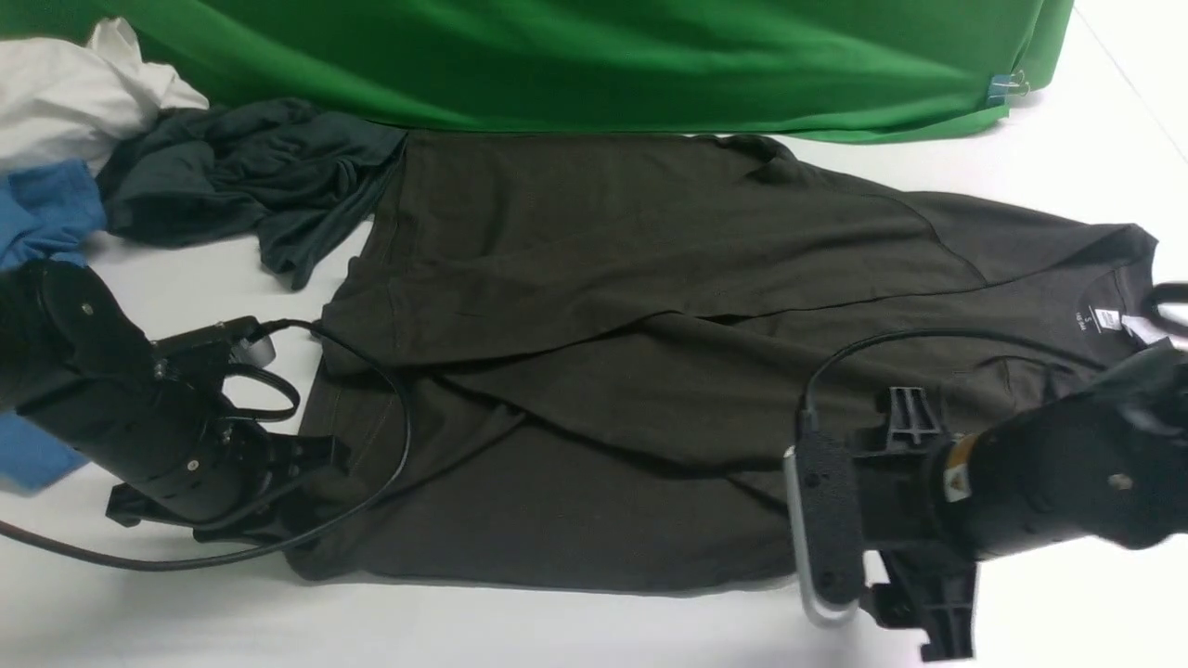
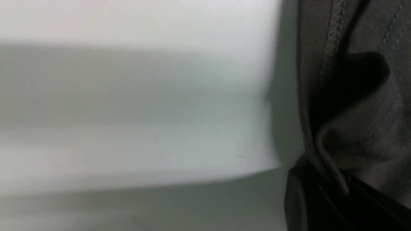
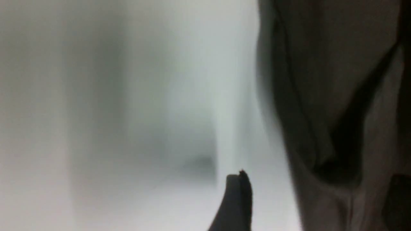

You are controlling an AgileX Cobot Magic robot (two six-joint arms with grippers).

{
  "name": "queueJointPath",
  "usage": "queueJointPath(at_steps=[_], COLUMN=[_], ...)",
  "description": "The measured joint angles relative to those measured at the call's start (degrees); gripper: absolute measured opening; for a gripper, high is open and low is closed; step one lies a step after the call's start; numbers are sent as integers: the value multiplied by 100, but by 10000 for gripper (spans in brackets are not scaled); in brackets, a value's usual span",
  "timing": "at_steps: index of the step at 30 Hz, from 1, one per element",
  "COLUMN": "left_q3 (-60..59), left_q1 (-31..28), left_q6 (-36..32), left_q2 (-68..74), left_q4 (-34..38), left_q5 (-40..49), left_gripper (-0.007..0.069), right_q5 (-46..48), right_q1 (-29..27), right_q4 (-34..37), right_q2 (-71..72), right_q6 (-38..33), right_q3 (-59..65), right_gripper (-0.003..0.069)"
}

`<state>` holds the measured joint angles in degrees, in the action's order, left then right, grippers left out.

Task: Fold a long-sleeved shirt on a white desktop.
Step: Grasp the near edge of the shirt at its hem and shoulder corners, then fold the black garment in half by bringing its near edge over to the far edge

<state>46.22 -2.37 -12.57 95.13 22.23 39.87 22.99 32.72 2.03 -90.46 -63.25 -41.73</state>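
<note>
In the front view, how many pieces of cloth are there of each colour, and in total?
long-sleeved shirt, dark olive-brown: 1
blackish-teal garment: 1
blue garment: 1
white garment: 1
green backdrop: 1
Total: 5

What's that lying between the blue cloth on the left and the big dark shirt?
A crumpled dark teal garment lies there, between the blue cloth and the dark shirt, reaching the shirt's edge. Only the front view shows it.
</note>
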Motion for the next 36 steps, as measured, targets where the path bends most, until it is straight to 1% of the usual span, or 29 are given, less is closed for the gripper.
queueJointPath(at_steps=[2, 3, 5, 7, 8, 9, 10, 13, 14, 17, 22, 23, 24, 25, 26, 31, 33, 36], left_q3=[0, 0, 0, 0, 0, -6, -27, -51, -51, -57, -250, -250, -463, -463, -680, -999, -921, -498], left_q1=[0, 0, 0, 0, 0, 0, 0, 0, 0, 0, 0, 0, 0, 0, 0, 5, 5, 5], left_q6=[0, 0, 0, 0, 0, 0, -5, -20, -20, -20, 156, 167, 237, 238, 276, 408, 416, 420], left_q2=[-31, -40, -48, -48, -48, -54, -72, -223, -240, -649, -1596, -1597, -2005, -2006, -2355, -2920, -3068, -2992], left_q4=[-5, -5, -14, -34, -37, -50, -65, -94, -101, -158, -219, -219, -224, -224, -224, -218, -169, -135], left_q5=[15, 15, 28, 76, 77, 135, 165, 240, 256, 413, 713, 719, 746, 751, 788, 699, 462, 381], left_gripper=[41, 41, 41, 41, 41, 41, 41, 41, 41, 41, 41, 41, 41, 41, 41, 41, 41, 41], right_q5=[-267, -321, -313, -152, -141, -41, 66, 499, 499, 1100, 1852, 1882, 2132, 2158, 2320, 2230, 2017, 1826], right_q1=[0, 0, 0, 0, 0, 0, 0, 0, 0, 0, 0, 0, 0, 0, 0, 0, 0, 0], right_q4=[-54, -60, -60, -60, -60, -60, -60, -66, -66, -66, 81, 88, 129, 129, 151, 101, -145, -660], right_q2=[-309, -368, -515, -590, -590, -590, -566, -396, -396, 50, 988, 990, 1339, 1342, 1667, 2251, 2372, 2265], right_q6=[-16, -10, 47, 166, 181, 293, 380, 644, 644, 1034, 1734, 1734, 1973, 1973, 2139, 2303, 2491, 2789], right_q3=[-20, -69, -149, -214, -216, -237, -244, -233, -225, -187, -186, -186, -186, -186, -182, -180, -255, -553], right_gripper=[522, 480, 347, 142, 130, 71, 57, 53, 53, 52, 52, 52, 52, 52, 52, 50, 50, 50])
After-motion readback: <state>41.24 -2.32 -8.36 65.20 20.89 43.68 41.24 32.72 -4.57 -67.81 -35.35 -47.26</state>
